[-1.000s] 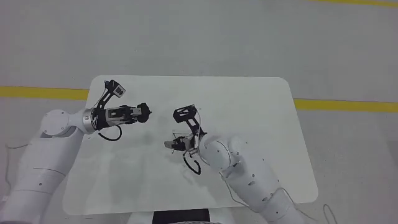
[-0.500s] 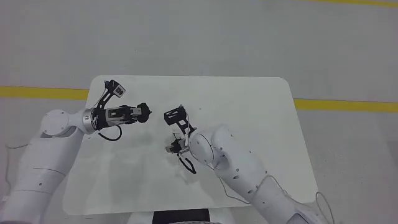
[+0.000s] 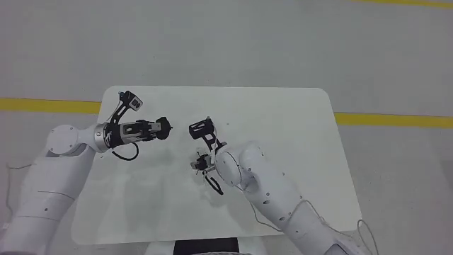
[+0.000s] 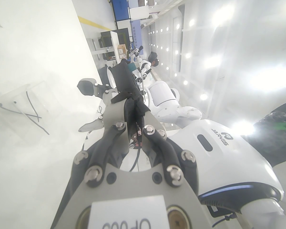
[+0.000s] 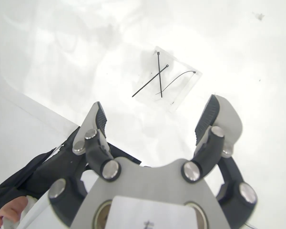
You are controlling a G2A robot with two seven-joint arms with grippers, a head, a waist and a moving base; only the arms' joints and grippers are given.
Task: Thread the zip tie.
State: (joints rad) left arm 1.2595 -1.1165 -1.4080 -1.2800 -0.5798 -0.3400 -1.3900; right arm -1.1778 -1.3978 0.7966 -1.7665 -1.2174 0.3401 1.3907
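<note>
Nearest us, our right gripper [image 5: 155, 102] hangs over the table [image 5: 62, 36] with its fingers spread wide and nothing between them. Just beyond its tips, 3 black zip ties [image 5: 159, 77] lie flat on a clear sheet [image 5: 187, 82]. 2 straight ones are crossed, and the thin end of 1 curved one crosses 1 of them. Farther off, our left gripper [image 4: 131, 110] is held above the table beside the sheet, fingers pressed together. We cannot tell whether anything is pinched there.
</note>
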